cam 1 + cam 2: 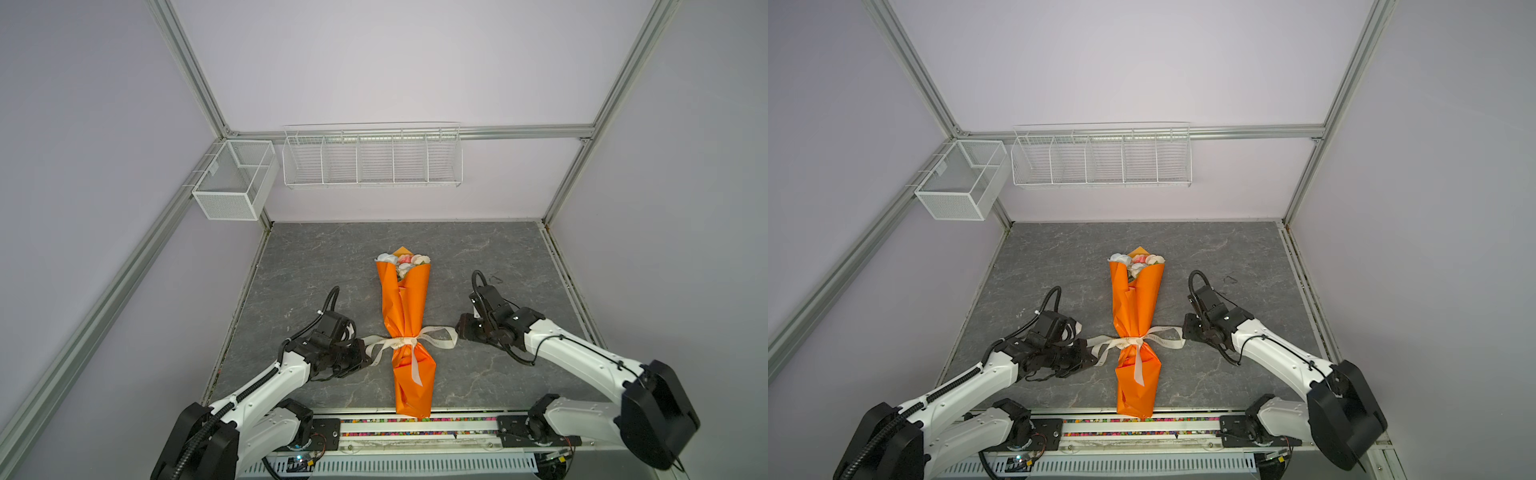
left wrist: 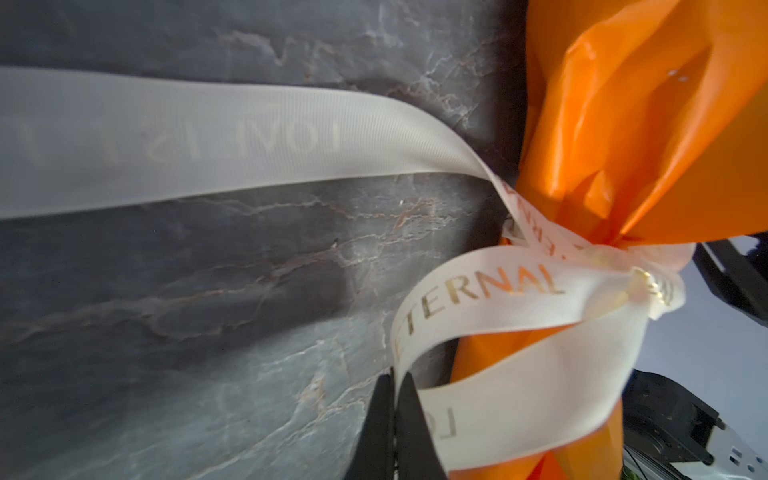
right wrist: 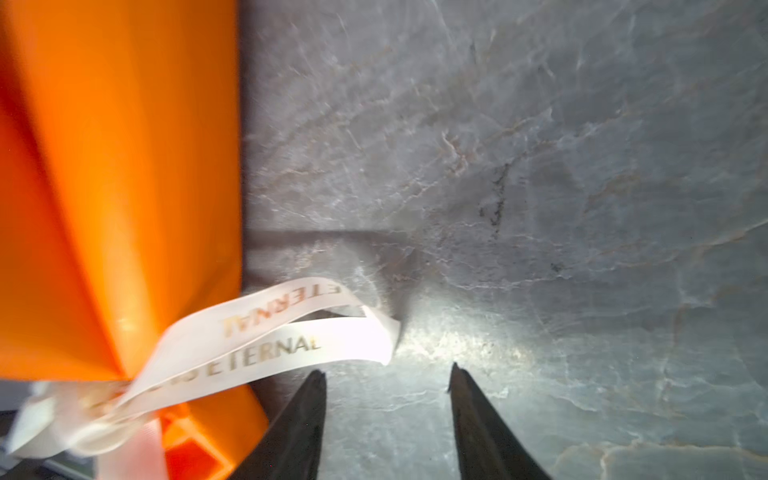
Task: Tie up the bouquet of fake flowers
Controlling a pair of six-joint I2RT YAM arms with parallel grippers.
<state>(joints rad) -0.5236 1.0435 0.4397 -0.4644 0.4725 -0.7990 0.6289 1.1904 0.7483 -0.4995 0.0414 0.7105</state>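
Left gripper [image 2: 395, 376] on ribbon [image 2: 519, 386], bouquet [image 1: 402, 262] in paper [image 1: 405, 307]

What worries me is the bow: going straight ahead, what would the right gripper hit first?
Probably the ribbon loop just ahead of the open right gripper, then the orange paper behind it. Depth is unclear; it could slide past.

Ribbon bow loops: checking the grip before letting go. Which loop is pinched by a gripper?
The loop beside the left gripper, whose shut jaws pinch its fold. The other loop lies free, just ahead of the right gripper, jaws open.
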